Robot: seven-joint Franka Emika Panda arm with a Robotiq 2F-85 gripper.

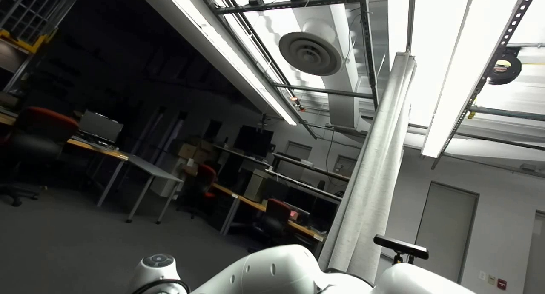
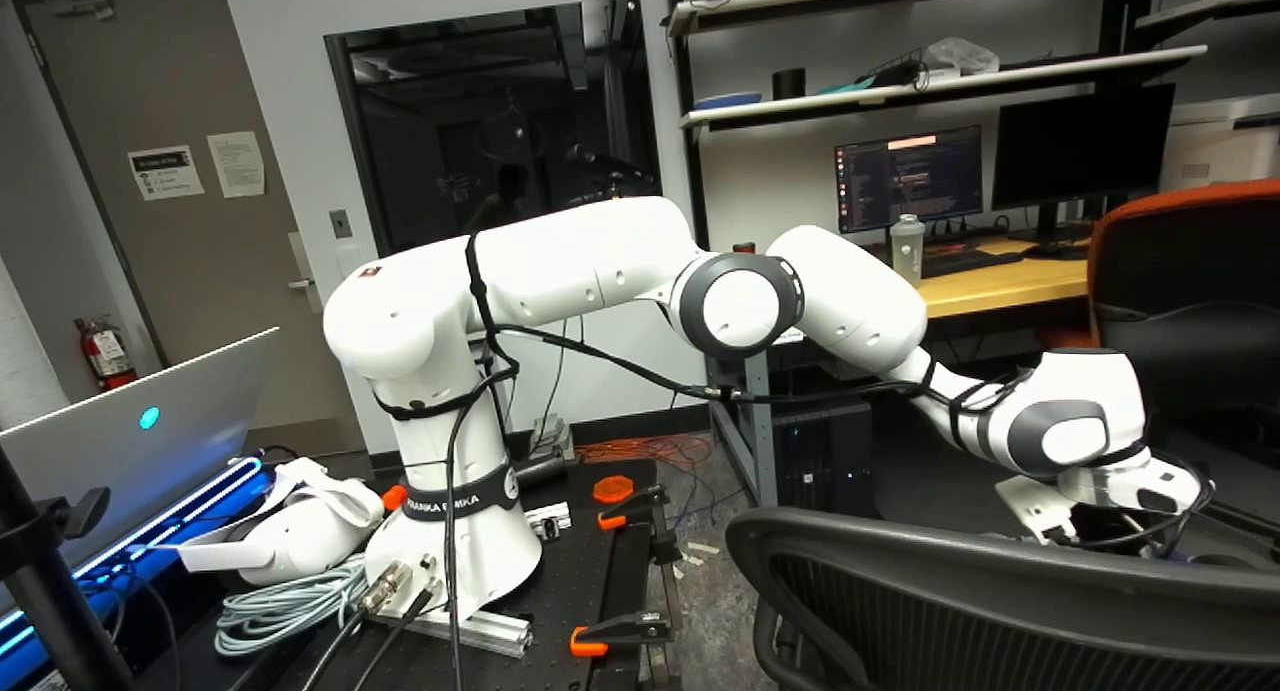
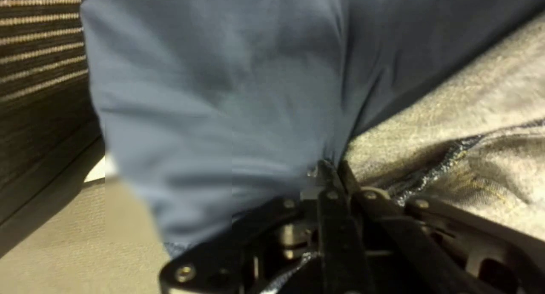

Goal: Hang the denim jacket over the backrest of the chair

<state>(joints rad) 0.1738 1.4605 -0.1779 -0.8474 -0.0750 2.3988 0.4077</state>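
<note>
In the wrist view my gripper [image 3: 335,164] has its fingers together, pinching the denim jacket [image 3: 213,94]. Smooth blue-grey cloth fans up from the fingertips. Paler, stitched denim with a frayed seam shows on the right. The chair [image 2: 1020,611] stands at the lower right in an exterior view, with its dark mesh backrest rising in front of the wrist. The gripper's fingers and most of the jacket are hidden behind that backrest there. In the wrist view a ribbed part of the chair [image 3: 40,43] shows at the left edge, beside the cloth.
An orange-and-black office chair [image 2: 1190,271] stands behind the wrist, near a wooden desk [image 2: 1000,281] with monitors. Orange clamps [image 2: 620,631] line the black robot table's edge [image 2: 560,591]. A cable runs along the arm. A pale surface [image 3: 85,260] lies below the jacket.
</note>
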